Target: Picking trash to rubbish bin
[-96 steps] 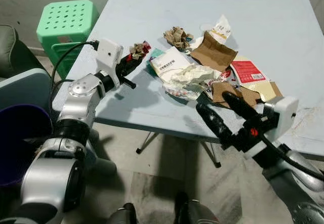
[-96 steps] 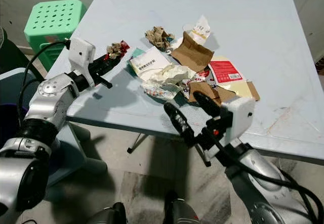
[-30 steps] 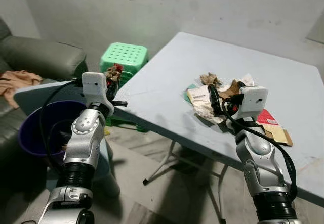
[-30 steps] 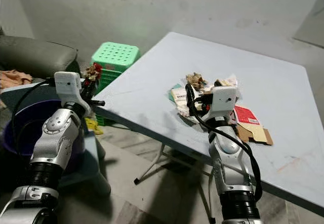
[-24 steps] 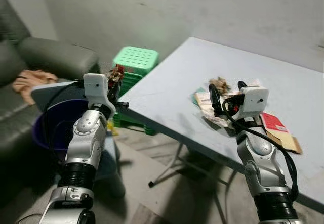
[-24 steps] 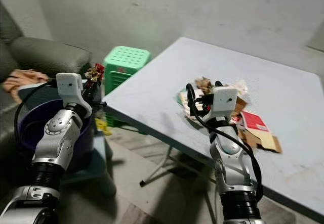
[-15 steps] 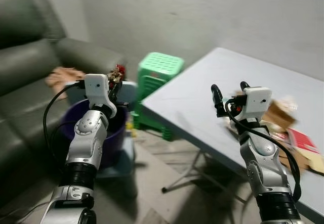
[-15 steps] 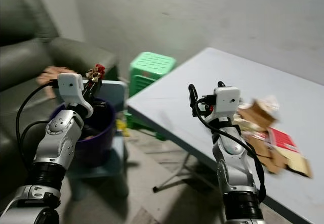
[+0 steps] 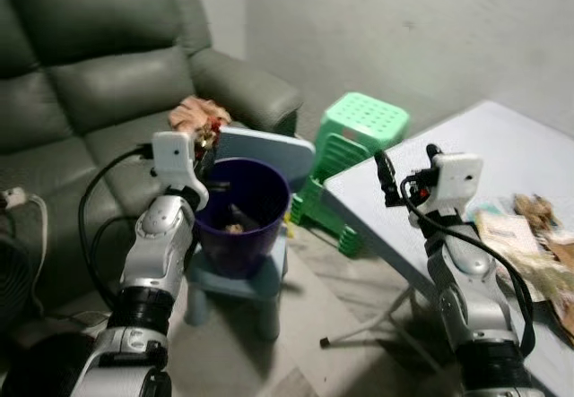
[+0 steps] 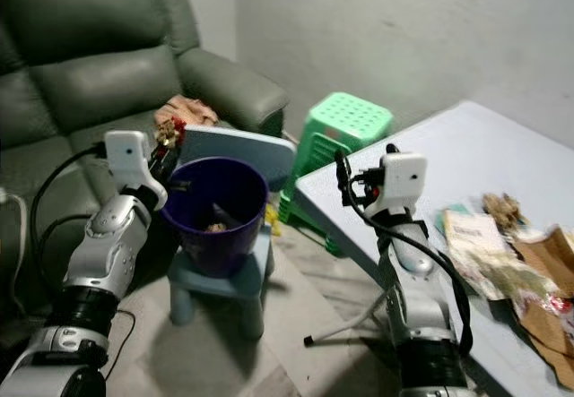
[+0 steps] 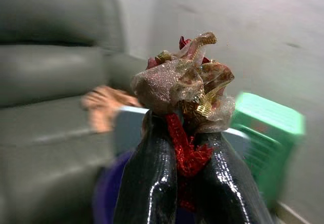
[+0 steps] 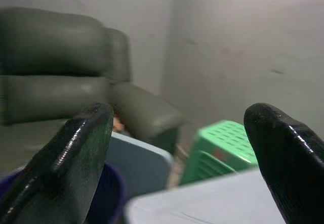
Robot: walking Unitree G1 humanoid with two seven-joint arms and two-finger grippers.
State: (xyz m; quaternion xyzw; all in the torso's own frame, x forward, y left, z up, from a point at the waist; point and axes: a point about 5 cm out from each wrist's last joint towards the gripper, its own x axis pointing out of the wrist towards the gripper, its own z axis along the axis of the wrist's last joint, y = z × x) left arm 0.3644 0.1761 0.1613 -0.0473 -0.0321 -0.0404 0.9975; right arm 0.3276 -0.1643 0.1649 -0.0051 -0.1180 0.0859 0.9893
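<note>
- The left gripper (image 11: 185, 133) is pinched shut on a crumpled wrapper wad (image 11: 185, 80), brownish crinkly film with a red strip trailing down between the fingers. It's held up by the near rim of the purple bin (image 9: 240, 209), not quite over the opening as far as I can tell.
- The bin sits on a little blue chair (image 9: 235, 282) in front of a dark green sofa (image 9: 99, 65), with the chair's pale blue backrest standing up behind. There's already a scrap or two at the bottom.
- That wad looks super light and squishy, basically foil and plastic. My guess is it won't slip much, since the fingers bite into the bunched middle, but it might cling or snag on the pads when let go.
- The right gripper (image 12: 177, 138) is raised with its fingers spread wide, holding nothing.
- More trash waits on the grey table (image 10: 430, 159): a printed paper sheet (image 10: 471, 231), cardboard bits (image 10: 543, 254) and another crumpled ball (image 10: 502, 205). Flat pieces will be fiddlier, so probably best to grab an edge or a raised fold.
- A green stool (image 9: 354, 124) stands between the table and the sofa.
</note>
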